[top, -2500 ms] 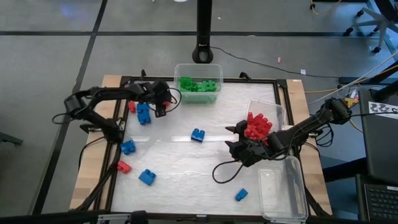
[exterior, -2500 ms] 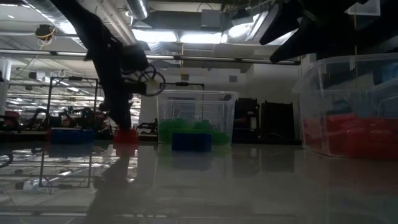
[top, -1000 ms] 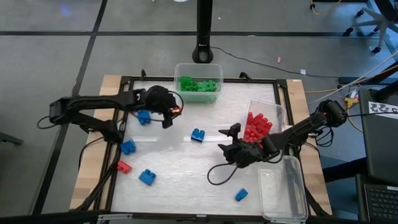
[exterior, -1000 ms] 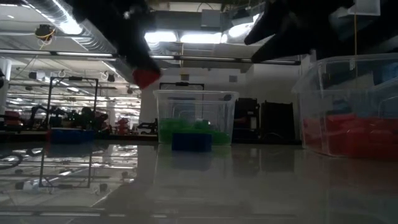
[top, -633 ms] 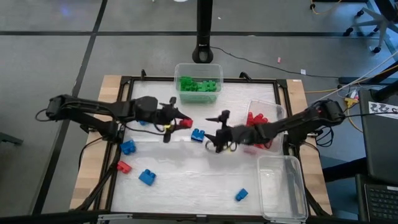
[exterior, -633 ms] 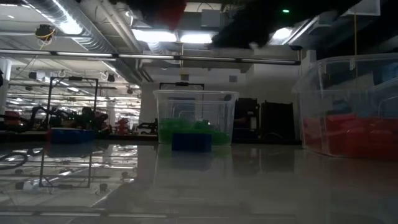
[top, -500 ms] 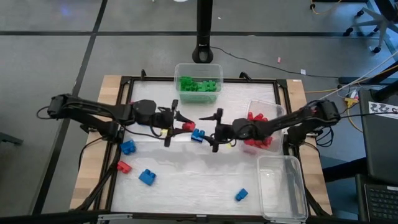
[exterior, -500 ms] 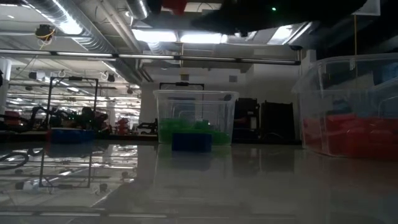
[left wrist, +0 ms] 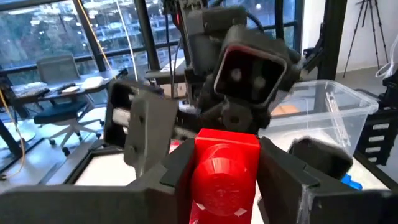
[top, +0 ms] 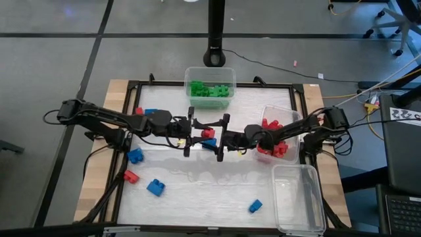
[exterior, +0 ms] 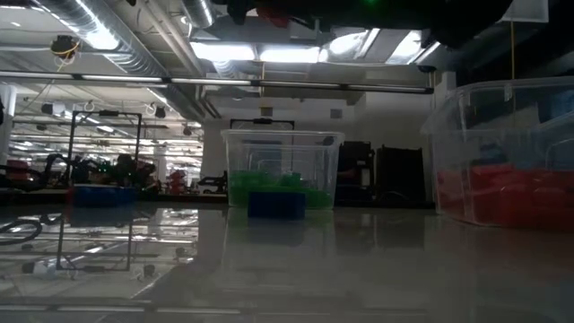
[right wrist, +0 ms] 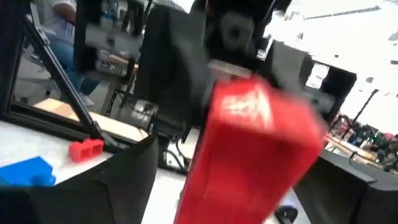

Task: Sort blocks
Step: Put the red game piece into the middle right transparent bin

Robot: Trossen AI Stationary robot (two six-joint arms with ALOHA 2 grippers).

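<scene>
Arms stretched level, tip to tip, above the table's (top: 197, 197) middle: my left gripper (top: 193, 132) clamps a small red studded plastic brick (top: 208, 133) between its fingers (left wrist: 177, 171), held aloft. My right gripper (top: 221, 137), fingers spread wide, faces it, that brick between them but not gripped.

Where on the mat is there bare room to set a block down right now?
Free: the stretch between the blue block at front left and the blue block by the empty tub, and the strip beside the green tub. Crowded: the centre, where the left gripper, holding a red block, meets the open right gripper.
</scene>
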